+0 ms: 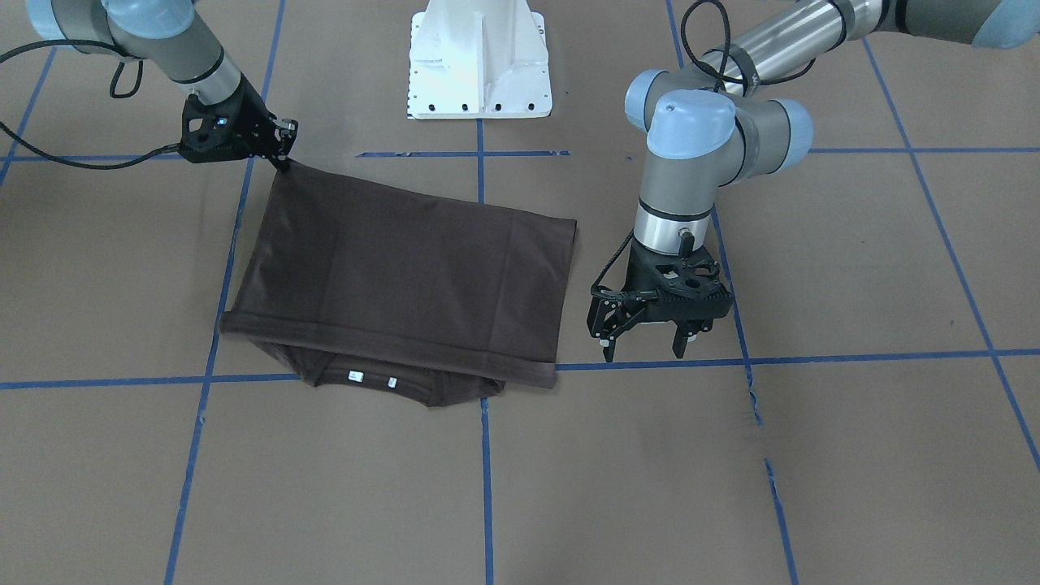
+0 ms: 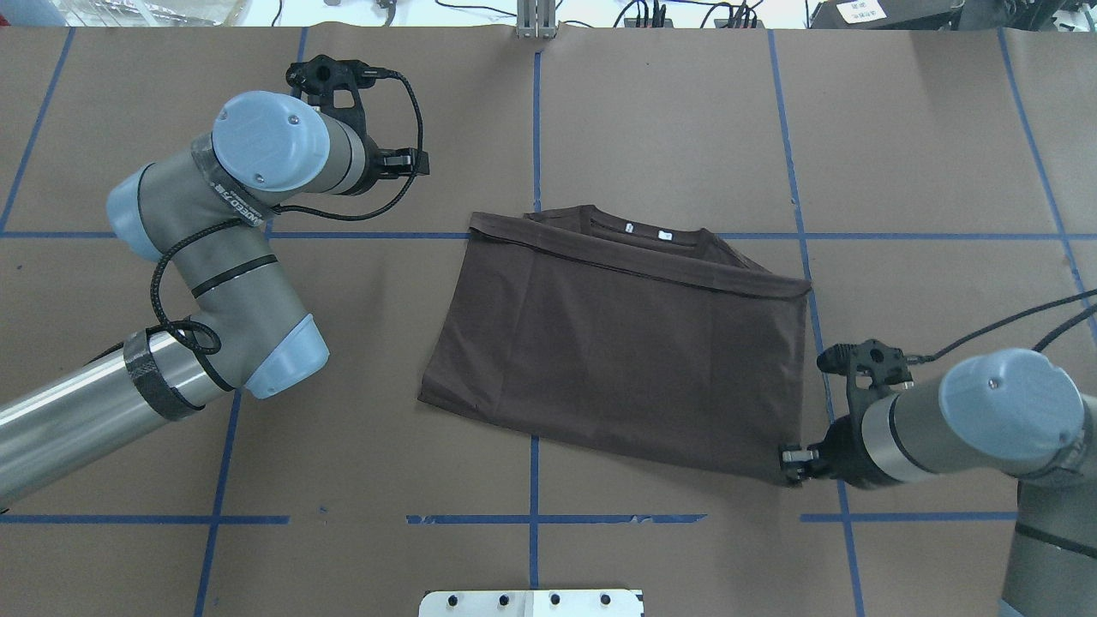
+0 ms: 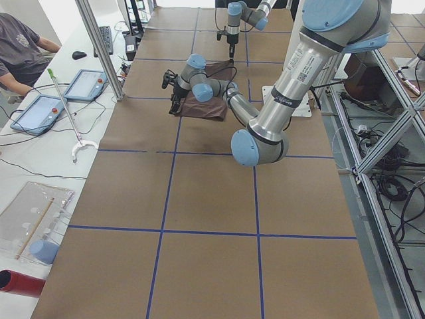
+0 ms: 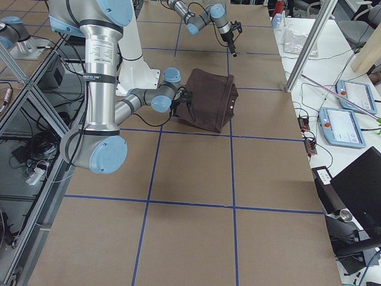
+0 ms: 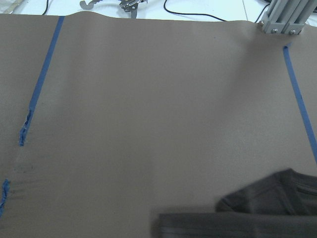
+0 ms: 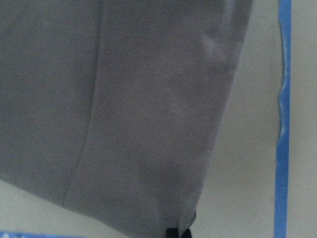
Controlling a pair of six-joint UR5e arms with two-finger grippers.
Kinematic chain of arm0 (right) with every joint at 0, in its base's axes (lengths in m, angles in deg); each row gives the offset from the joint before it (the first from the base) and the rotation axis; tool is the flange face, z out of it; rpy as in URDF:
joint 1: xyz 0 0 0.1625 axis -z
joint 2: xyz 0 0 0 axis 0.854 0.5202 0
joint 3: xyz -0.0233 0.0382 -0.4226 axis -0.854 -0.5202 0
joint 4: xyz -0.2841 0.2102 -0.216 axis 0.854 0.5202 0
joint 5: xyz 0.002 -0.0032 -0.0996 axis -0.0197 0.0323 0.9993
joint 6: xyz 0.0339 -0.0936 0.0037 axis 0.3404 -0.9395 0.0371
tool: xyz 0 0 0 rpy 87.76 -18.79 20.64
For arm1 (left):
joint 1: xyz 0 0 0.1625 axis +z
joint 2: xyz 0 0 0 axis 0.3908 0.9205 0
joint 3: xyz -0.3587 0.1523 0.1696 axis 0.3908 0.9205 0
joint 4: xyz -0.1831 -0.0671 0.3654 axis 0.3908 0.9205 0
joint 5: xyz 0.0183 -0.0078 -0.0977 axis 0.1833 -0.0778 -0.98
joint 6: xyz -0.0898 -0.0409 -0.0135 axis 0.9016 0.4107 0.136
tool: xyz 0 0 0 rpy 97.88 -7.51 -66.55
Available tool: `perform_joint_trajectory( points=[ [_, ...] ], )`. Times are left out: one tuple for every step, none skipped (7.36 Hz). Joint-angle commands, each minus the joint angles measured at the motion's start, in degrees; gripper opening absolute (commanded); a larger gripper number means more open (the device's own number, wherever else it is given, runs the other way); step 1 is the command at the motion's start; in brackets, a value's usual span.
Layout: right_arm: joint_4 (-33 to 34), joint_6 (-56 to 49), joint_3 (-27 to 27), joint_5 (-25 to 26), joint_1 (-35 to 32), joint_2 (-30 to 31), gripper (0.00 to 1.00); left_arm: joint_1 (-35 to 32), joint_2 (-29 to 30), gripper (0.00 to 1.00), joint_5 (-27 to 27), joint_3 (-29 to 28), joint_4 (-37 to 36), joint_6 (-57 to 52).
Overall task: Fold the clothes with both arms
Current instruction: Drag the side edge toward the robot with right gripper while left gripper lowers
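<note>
The dark brown T-shirt [image 1: 406, 276] lies folded into a rectangle in the middle of the table [image 2: 600, 360]. Its collar and white neck tags [image 1: 355, 375] stick out at the side away from the robot. My right gripper [image 1: 282, 154] is shut on the shirt's corner nearest the robot, which also shows in the overhead view [image 2: 793, 464]. The right wrist view shows the cloth [image 6: 124, 99] above the fingertips [image 6: 173, 233]. My left gripper [image 1: 646, 345] is open and empty, just beside the shirt's far hem corner. The left wrist view shows only the shirt's edge [image 5: 262, 215].
The white pedestal base [image 1: 479, 65] stands at the robot's side of the table. Blue tape lines [image 1: 853, 357] cross the brown paper cover. An operator [image 3: 20, 50] sits at a side bench with tablets. Cables and a metal post [image 2: 536, 17] line the far edge.
</note>
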State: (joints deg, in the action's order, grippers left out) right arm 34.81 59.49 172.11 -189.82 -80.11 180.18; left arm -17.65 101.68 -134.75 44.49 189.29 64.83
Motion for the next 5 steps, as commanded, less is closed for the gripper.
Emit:
perform_joint_trajectory(
  points=[
    [-0.1, 5.8, 3.8, 4.0, 12.1, 3.0, 0.0, 0.0, -0.1, 1.0, 0.0, 0.6, 0.0, 0.1],
    [-0.1, 8.6, 3.9, 5.9, 16.1, 3.0, 0.0, 0.0, -0.1, 1.0, -0.1, 0.9, 0.0, 0.1],
    [-0.2, 9.8, 4.5, 6.8, 18.1, 2.8, 0.99, 0.1, 0.0, 1.0, -0.3, 0.9, 0.0, 0.1],
    [-0.2, 10.0, 5.8, 9.3, 18.5, 2.7, 1.0, 0.2, 0.1, 1.0, -0.9, 2.2, -0.6, 0.1],
    [-0.2, 10.1, 7.1, 10.2, 16.7, 2.5, 1.0, 0.5, -0.4, 1.0, -4.1, 3.9, -0.9, 0.7]
  ],
)
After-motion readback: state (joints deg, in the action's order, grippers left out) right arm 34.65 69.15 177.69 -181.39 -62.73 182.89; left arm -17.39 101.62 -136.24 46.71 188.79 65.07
